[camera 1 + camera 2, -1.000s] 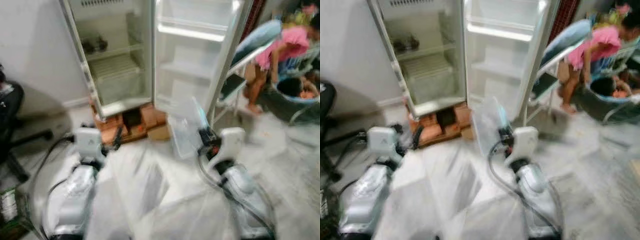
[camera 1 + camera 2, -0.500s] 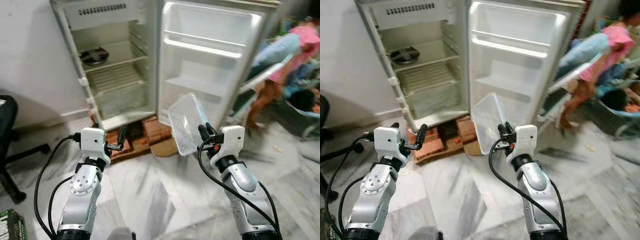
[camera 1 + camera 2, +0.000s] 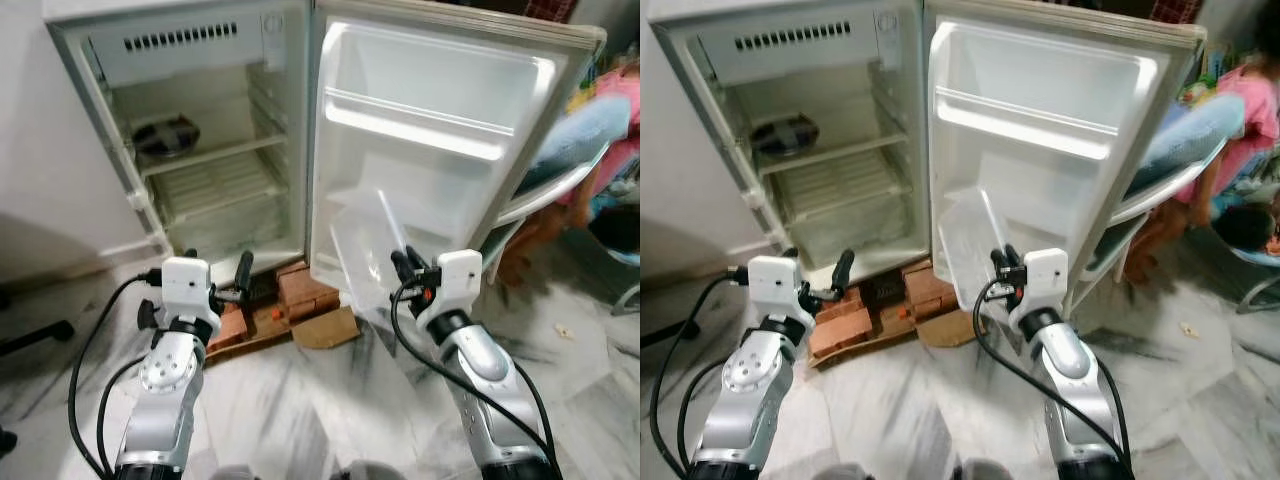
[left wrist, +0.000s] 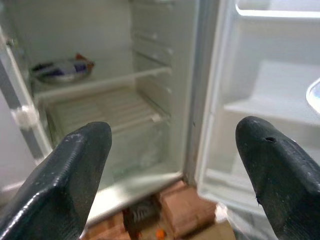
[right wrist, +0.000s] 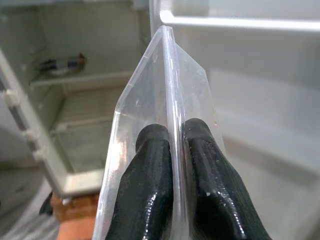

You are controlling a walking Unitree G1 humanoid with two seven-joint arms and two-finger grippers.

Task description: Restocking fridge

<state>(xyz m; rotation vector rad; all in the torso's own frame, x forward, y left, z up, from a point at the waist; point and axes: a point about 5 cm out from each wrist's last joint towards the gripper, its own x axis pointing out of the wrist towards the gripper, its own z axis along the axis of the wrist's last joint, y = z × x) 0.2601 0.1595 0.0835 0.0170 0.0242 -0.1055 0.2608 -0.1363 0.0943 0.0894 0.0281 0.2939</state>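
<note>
The small fridge (image 3: 205, 150) stands open, its door (image 3: 430, 130) swung to the right with bare white shelves. A round dish (image 3: 165, 135) with something dark on it sits on the upper inner shelf (image 4: 62, 70). My right gripper (image 3: 403, 268) is shut on the rim of a clear plastic container (image 3: 372, 245), held tilted in front of the door's lower shelf. In the right wrist view both fingertips (image 5: 155, 165) pinch the container's edge (image 5: 170, 75). My left gripper (image 3: 216, 262) is open and holds nothing, low before the fridge's bottom edge; its fingers (image 4: 75, 165) stand wide apart.
The fridge rests on red bricks (image 3: 300, 290), with a piece of cardboard (image 3: 325, 328) on the marble floor beside them. A person in pink (image 3: 1250, 110) bends over at the right behind a blue-cushioned chair (image 3: 575, 140). A white wall runs along the left.
The whole view has shifted closer to the fridge and sharpened. The right gripper still holds the clear container, which now stands nearer the door's lower shelf. The left gripper stays open.
</note>
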